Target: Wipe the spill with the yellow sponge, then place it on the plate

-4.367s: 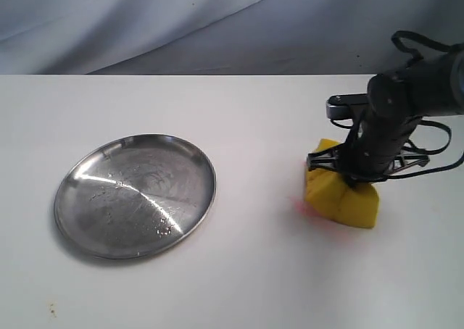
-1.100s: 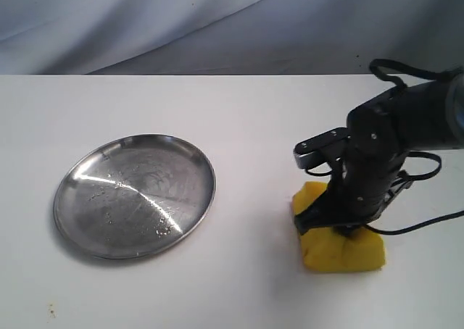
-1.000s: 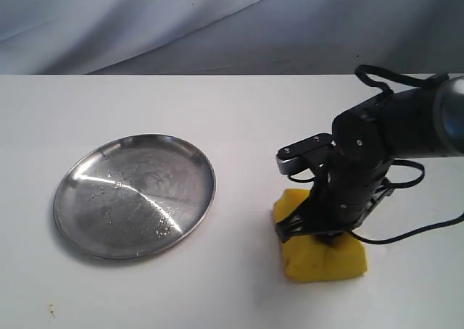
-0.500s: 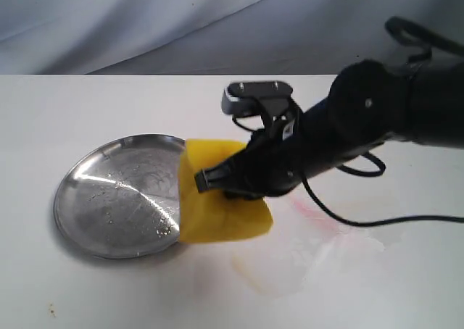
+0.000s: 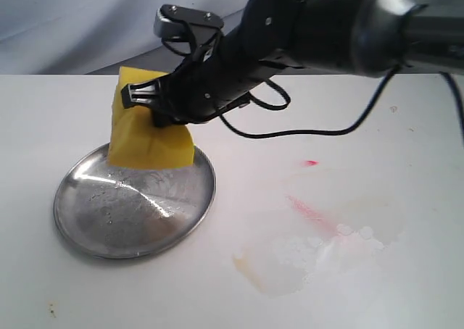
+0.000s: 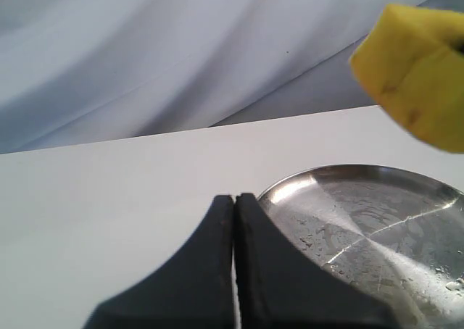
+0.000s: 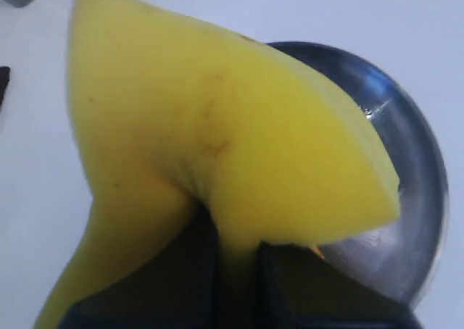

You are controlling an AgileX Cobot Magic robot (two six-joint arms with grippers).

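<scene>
Squeezed yellow sponge aloft over rim of steel plate; pale watery spill well apart.

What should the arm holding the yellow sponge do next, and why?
Probably ease it down toward the plate's middle, then open the jaws. The right gripper is shut on the yellow sponge, which hangs over the far part of the plate, close to the rim. Released from here, it might tip off the edge.

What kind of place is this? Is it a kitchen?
Probably a robot lab, not a kitchen: a plain white table, a grey cloth backdrop, and the right gripper holding a yellow sponge above a steel plate.
</scene>
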